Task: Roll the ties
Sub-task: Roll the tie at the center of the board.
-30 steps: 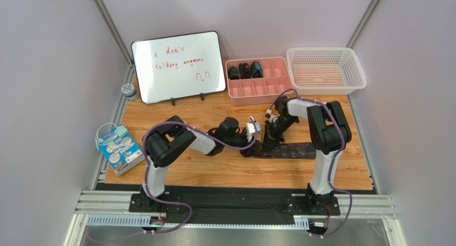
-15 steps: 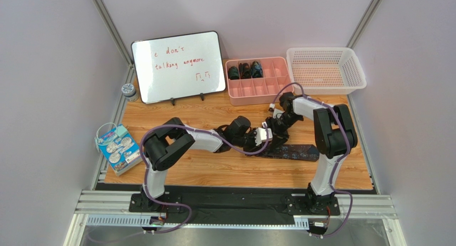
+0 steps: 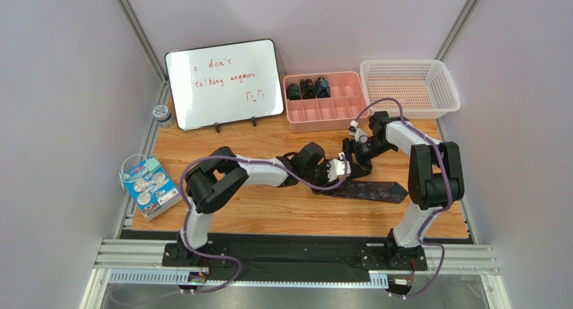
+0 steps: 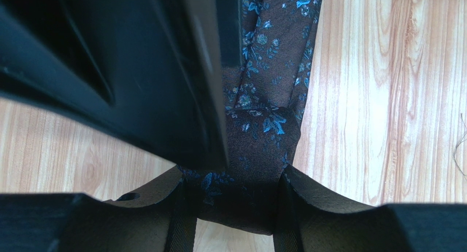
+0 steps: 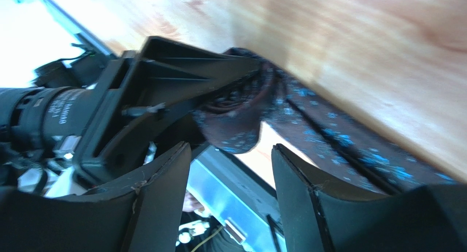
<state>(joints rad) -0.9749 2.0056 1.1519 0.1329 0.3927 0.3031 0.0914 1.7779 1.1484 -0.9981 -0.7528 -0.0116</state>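
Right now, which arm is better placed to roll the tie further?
Left. The left gripper is closed on the tie at its rolled end; the right gripper is open, gripping nothing.

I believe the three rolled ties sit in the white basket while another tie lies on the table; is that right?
Not quite: the top view shows the three rolled ties in the pink tray; the basket holds none. Another tie does lie on the table.

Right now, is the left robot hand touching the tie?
Touching. The left wrist view shows the rolled end of the tie squeezed between the two fingers of the left gripper, with no gap on either side.
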